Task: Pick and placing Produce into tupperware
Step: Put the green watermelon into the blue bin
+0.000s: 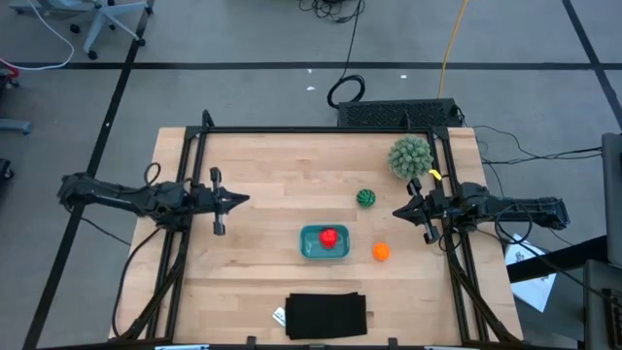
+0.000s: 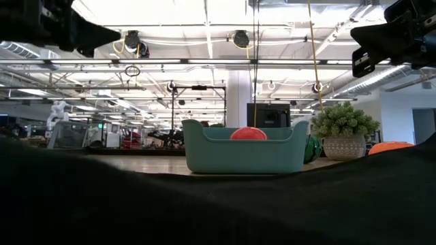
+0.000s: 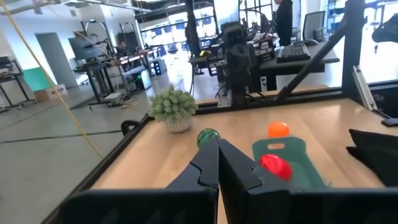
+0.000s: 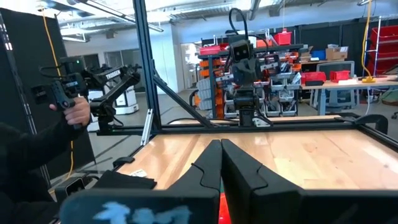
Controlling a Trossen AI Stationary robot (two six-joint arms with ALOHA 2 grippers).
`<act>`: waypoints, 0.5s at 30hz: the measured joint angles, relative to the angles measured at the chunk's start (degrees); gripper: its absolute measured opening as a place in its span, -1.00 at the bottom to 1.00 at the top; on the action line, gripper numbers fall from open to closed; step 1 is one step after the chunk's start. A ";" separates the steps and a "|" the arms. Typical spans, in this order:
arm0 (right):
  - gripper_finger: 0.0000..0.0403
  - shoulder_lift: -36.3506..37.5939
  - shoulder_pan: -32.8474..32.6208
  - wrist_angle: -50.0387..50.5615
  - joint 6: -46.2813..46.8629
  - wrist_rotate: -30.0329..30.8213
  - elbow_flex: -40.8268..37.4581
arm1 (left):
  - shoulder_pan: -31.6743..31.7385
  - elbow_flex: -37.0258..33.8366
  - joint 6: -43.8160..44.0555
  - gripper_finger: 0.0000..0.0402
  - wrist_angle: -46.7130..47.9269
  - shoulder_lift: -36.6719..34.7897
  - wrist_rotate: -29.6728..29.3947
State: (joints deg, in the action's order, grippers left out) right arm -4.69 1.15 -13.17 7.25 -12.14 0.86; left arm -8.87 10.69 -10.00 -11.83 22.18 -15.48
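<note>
1. Sitting inside the small teal-blue rounded-rectangular plastic tupperware point(image 1: 313, 251), the small red toy piece point(image 1: 329, 236) counts as one item of produce already placed; the container rests near the middle of the wooden table point(image 1: 262, 175), toward its front
2. Two pieces remain outside: the dark green striped ball point(image 1: 365, 197) lies behind and to the right of the container, apart from it, and the orange ball point(image 1: 381, 251) lies just beside the container's right end without touching it
3. The left gripper point(image 1: 241, 200) is above the left part of the table, well apart from the container, fingers pressed together and carrying nothing
4. The right gripper point(image 1: 398, 211) is at the right side of the table, to the right of the green ball and the orange ball, its fingers likewise shut and empty
5. Judging from this, the step in hand is the start of the second pick, with the right arm waiting
6. The next move likely calls for the right gripper to spread its fingers, come down over one of the nearby balls, close on it, and carry it over the container's shallow rim
7. Both balls may roll if nudged, so a centred approach seems wise
8. The pale green spiky potted plant and the flat black rectangle point(image 1: 327, 316) are not part of the job
</note>
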 joint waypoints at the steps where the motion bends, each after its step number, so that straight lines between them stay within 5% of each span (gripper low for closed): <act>1: -1.00 0.00 0.00 0.00 -0.07 0.00 0.00 | -0.24 -0.84 -0.04 -1.00 -0.49 -0.22 -0.09; 15: -1.00 0.00 0.00 0.11 -1.51 -0.10 0.00 | -0.65 -2.37 3.70 -0.97 3.84 -0.07 1.97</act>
State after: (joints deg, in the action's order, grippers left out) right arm -4.69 1.15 -13.06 5.74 -12.24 0.86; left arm -9.52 8.32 -6.30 -7.99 22.11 -13.50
